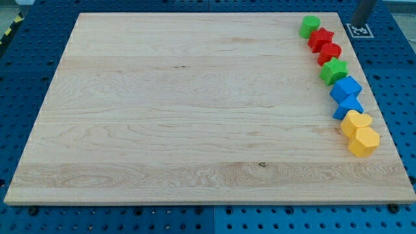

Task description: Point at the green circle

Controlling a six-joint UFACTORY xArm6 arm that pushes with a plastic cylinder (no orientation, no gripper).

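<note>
A: In the one camera view, where is the green circle (310, 26)?

B: Upper right of the frame, at the top of a line of blocks running down the right edge of the table (182, 110). Below it come a red star (320, 39), a second red block (329, 52), a green star (334, 71), a blue block (345, 88), another blue one (349, 106), a yellow block (356, 122) and a yellow hexagon (364, 141), each touching or nearly touching the next.

A: Why lined up like that?

B: I'd judge they were parked at the edge, leaving the middle bare.

A: And the hand?

B: It's the dark rod (363, 12) that enters at the top right corner, beyond the table, near the circle but apart from it. My tip seems to sit over a white marker (359, 30); exactly where it ends, I cannot tell.
</note>
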